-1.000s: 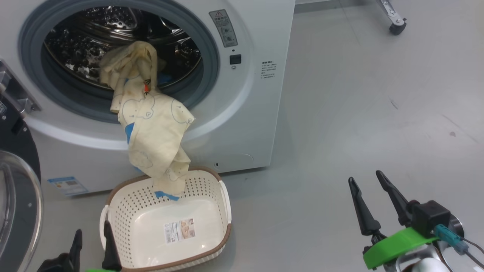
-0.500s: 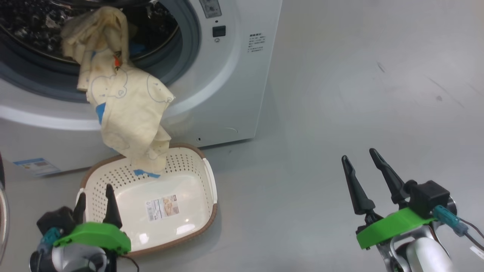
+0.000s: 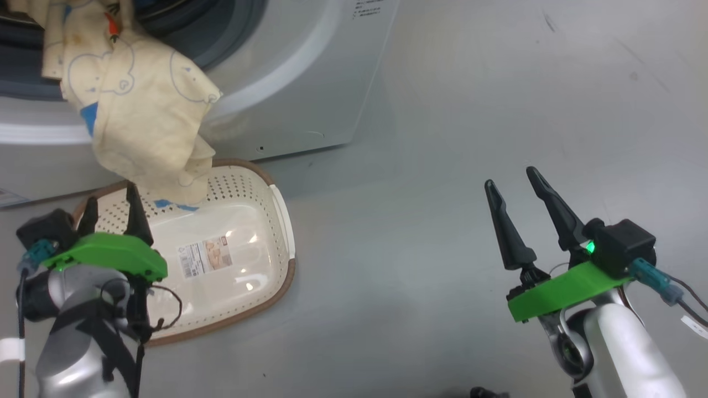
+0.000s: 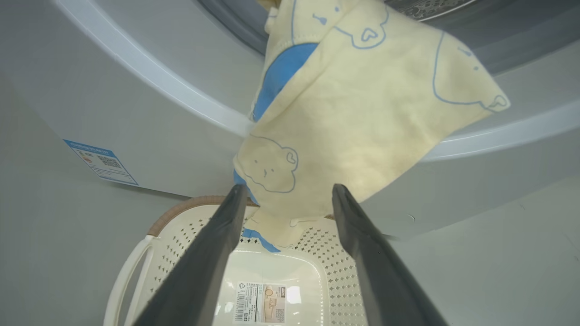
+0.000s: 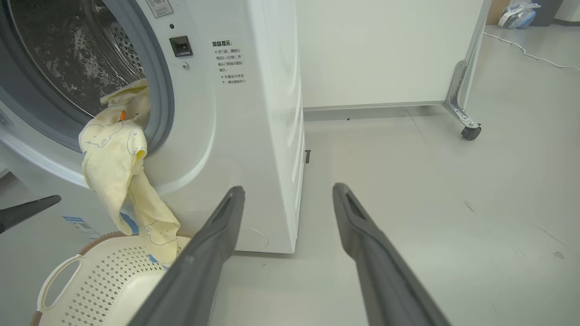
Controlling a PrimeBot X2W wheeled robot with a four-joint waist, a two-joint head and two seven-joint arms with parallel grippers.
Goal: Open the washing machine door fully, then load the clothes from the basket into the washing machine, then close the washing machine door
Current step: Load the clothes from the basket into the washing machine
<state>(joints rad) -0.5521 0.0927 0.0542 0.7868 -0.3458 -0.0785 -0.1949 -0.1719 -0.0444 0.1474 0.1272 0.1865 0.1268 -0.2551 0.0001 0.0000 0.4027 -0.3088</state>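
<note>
The limp, light clothes (image 3: 144, 127) are dangling from the washing machine (image 3: 287, 72) into the basket (image 3: 279, 221), probably bunching best at the low fold, while the left pincer (image 3: 109, 196) and right pincer (image 3: 511, 178) are hovering open, empty.

The clothes (image 3: 144, 127) hang from the washing machine (image 3: 287, 83) down into the basket (image 3: 243, 185) before it.

Left gripper (image 3: 110, 194) is lower left in head view, fingers pointing up, spread wide, gripping nothing. Right gripper (image 3: 510, 177) is lower right, fingers up & leaning a bit left, splayed just as wide, also holding nothing. Left forearm (image 3: 72, 342) & right forearm (image 3: 625, 354) come up from the bottom edge, pale w/ green wrist mounts (image 3: 558, 290).
</note>
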